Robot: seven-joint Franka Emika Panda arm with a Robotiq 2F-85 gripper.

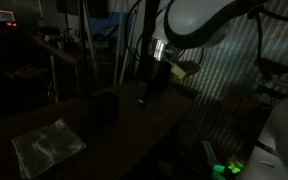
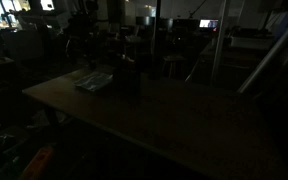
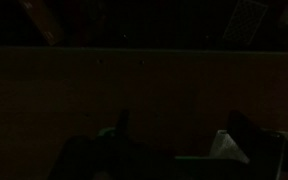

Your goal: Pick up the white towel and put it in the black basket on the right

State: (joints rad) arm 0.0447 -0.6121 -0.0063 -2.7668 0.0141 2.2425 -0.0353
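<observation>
The room is very dark. A wide brown flat surface (image 1: 134, 130) fills the middle of both exterior views. The big white robot arm (image 1: 204, 25) bends down over its far end. The small pale grey-white soft cloth towel (image 1: 49, 145) lies flat on the near corner of the surface, well apart from the arm, and its long side seems to run across that corner. The little squat black basket (image 1: 104, 106) sits between the towel and the claw (image 1: 146, 97). The claw hangs low by the basket, with its two sides spread apart and nothing in them. So I think the claw must go past the basket, toward the towel (image 2: 94, 80), before it can go down and grab.
</observation>
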